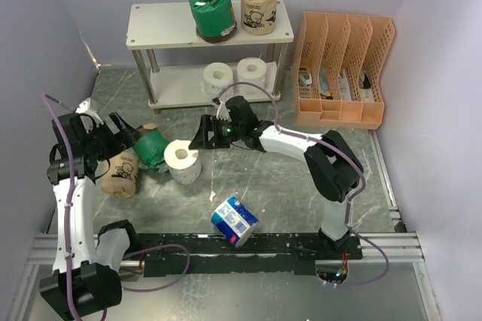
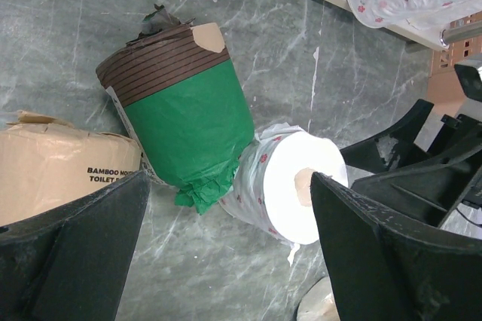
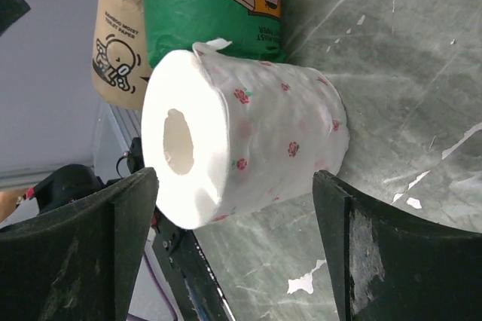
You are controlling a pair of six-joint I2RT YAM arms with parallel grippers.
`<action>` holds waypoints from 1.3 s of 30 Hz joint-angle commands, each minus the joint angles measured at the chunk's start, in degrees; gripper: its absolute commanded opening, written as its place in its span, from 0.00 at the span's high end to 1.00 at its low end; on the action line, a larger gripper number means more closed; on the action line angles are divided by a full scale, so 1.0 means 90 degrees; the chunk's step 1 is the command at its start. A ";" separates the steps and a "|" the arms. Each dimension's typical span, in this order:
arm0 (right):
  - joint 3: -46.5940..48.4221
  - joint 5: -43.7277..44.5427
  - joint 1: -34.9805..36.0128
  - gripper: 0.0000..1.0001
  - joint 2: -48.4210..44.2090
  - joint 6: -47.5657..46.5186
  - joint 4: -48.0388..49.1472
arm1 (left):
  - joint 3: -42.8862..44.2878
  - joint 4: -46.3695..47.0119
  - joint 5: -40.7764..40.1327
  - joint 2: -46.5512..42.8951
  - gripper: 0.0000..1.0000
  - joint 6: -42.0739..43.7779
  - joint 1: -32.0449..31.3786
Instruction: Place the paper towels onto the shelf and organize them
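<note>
White roll (image 1: pixel 183 160) upright, right tool (image 1: pixel 202 139) spread beside.

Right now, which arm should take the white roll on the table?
Right. The right gripper, open, faces the white roll, framed in its wrist view. The left gripper, also open, sits nearer the green roll and tan roll.

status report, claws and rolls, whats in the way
Left claw open over green roll. Right claw open, facing white roll. Shelf holds four, four not yet. Green roll touching white roll, tight pick.
</note>
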 commanded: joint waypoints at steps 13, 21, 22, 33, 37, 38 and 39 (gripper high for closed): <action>0.0456 -0.0100 0.0239 0.70 0.0673 -0.0050 0.0095 | -0.0057 0.0202 0.0150 -0.0055 0.00 0.0048 0.0117; 0.0374 -0.0278 0.0114 1.00 0.0367 0.0535 0.0143 | -0.0059 0.0205 0.0179 -0.0039 0.00 0.0047 0.0130; 0.0441 -0.0196 0.0055 1.00 0.0292 0.0676 0.0125 | -0.0063 0.0205 0.0183 -0.0044 0.00 0.0047 0.0127; 0.2376 0.1658 -0.0822 1.00 0.0318 0.1194 -0.0167 | -0.0067 0.0215 0.0202 0.0021 0.00 0.0040 0.0129; 0.3220 0.1945 -0.0823 1.00 0.0781 0.1381 -0.0288 | -0.0065 0.0215 0.0229 0.0046 0.00 0.0047 0.0128; 0.3500 0.1979 -0.0810 1.00 0.1009 0.1390 -0.0350 | -0.0063 0.0215 0.0231 0.0052 0.00 0.0047 0.0135; 0.3671 0.2053 -0.0789 1.00 0.1151 0.1386 -0.0378 | -0.0062 0.0215 0.0237 0.0051 0.01 0.0047 0.0136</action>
